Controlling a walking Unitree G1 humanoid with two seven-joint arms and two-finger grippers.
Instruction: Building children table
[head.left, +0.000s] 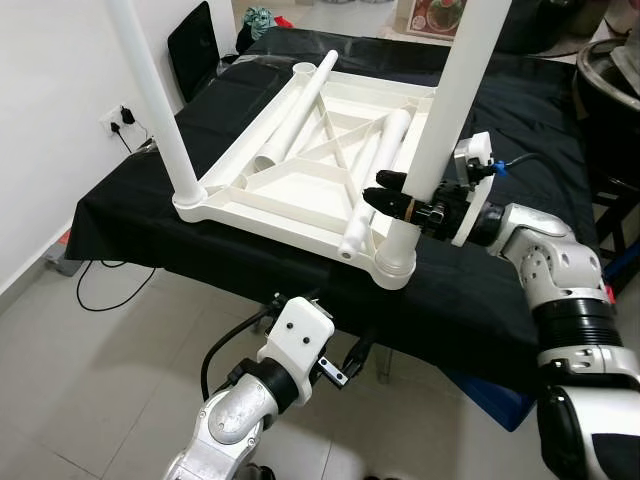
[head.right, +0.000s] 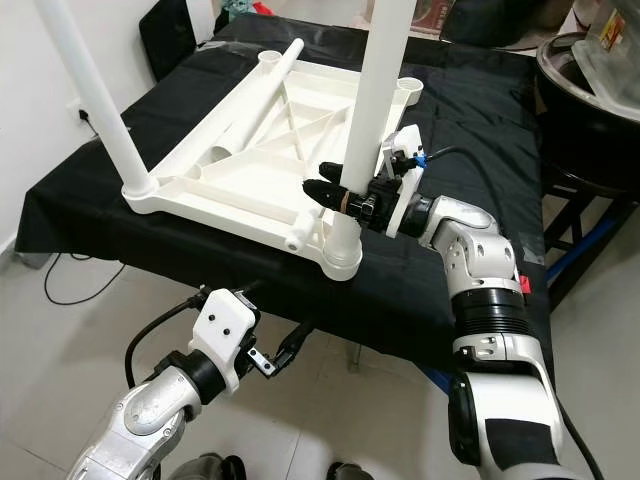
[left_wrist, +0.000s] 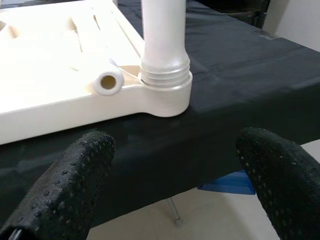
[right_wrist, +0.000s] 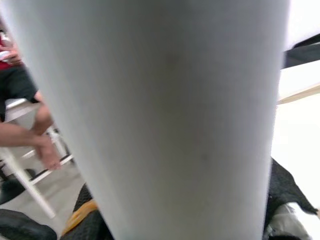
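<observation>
I have the white tabletop lying upside down on the black-draped work surface, its ribbed underside facing up like a shallow tray. Lying loose inside that tray are two white legs: a long leg running along the left side from the far corner socket toward me, and a shorter-looking leg lying along the right side, its near end reaching the front rim. Two more legs stand upright in corner sockets: the left standing leg at the near-left corner, and the right standing leg in the near-right socket, where I can see its threaded collar seated in the ring. My right gripper is at that right standing leg just above the socket, its black fingers closed around the tube; the right wrist camera is pressed up against the white tube. My left gripper hangs below the table edge, in front of the same corner, with its two black fingers spread wide and holding nothing. In the right wrist view I catch part of a seated person in the background.
</observation>
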